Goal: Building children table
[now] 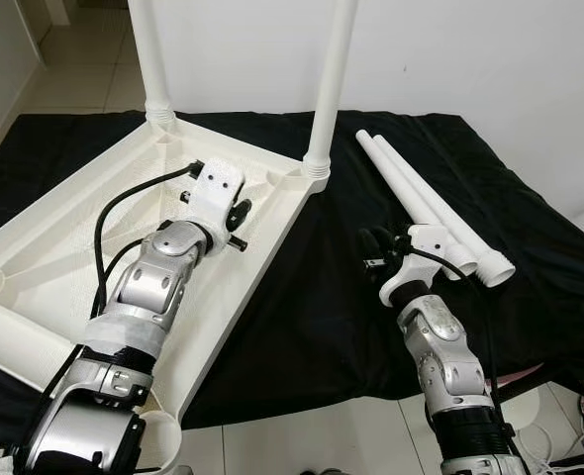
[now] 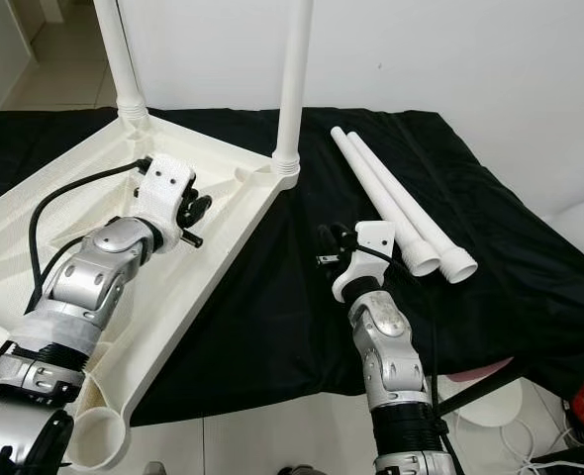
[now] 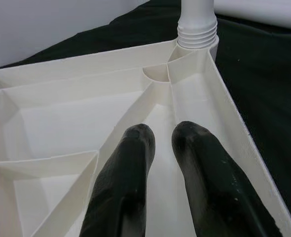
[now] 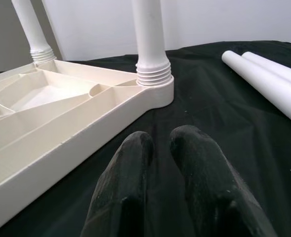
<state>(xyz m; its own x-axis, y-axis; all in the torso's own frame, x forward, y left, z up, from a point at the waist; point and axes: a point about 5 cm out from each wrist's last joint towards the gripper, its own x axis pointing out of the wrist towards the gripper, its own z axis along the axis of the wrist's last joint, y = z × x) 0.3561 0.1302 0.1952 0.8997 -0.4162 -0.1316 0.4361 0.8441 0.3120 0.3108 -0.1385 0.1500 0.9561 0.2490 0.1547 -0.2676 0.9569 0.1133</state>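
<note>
Left eye view: the upturned tabletop [image 1: 124,213] lies at left on the black cloth [image 1: 312,307] so its sockets face up; two legs [image 1: 330,89] stand in them, two loose legs [image 1: 426,203] lie at right. Left wrist view: left pincer [image 3: 160,136] slightly open, empty, over the ribs. Right wrist view: right pincer [image 4: 158,140] slightly open, empty, above the cloth.

One upturned white tabletop [image 1: 94,223]. Two legs screwed in upright [image 1: 151,59] [image 1: 332,84]. Two loose legs [image 1: 426,203] [image 1: 450,220] lying on one black cloth [image 1: 322,317].
</note>
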